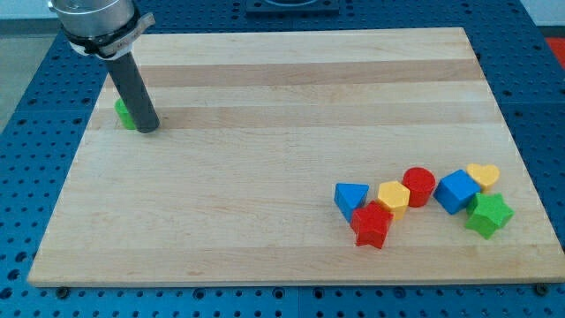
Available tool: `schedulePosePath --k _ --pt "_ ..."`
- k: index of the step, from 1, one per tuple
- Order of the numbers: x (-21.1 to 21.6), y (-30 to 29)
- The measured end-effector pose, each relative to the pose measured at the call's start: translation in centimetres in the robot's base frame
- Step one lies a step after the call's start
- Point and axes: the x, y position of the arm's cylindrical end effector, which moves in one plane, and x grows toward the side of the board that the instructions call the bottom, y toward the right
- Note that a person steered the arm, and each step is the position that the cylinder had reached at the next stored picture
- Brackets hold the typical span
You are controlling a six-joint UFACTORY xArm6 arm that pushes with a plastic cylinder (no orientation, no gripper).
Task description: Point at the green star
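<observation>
No readable writing or labels. Pale wooden board [291, 88] on blue perforated table [26, 177]. Your tip [147, 130] near top-left corner, touching small green block [124, 113], mostly hidden behind rod, shape unclear. No jaws on rod, holding nothing. Green star [488, 215] near bottom-right corner, beside blue cube [455, 191] and yellow heart [483, 175]. Rod mount cut off at top.

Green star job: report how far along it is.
Done: nothing visible yet. In hand: my tip sits at the view's upper left, beside a partly hidden green block, shape unclear. Left: the green star lies at the lower right, next to the blue cube and yellow heart, so the whole board remains to cross.
</observation>
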Motion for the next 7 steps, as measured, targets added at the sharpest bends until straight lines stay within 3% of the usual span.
schedulePosePath --k 4,7 --pt "-1.8 0.8" --pt "7.6 25.6"
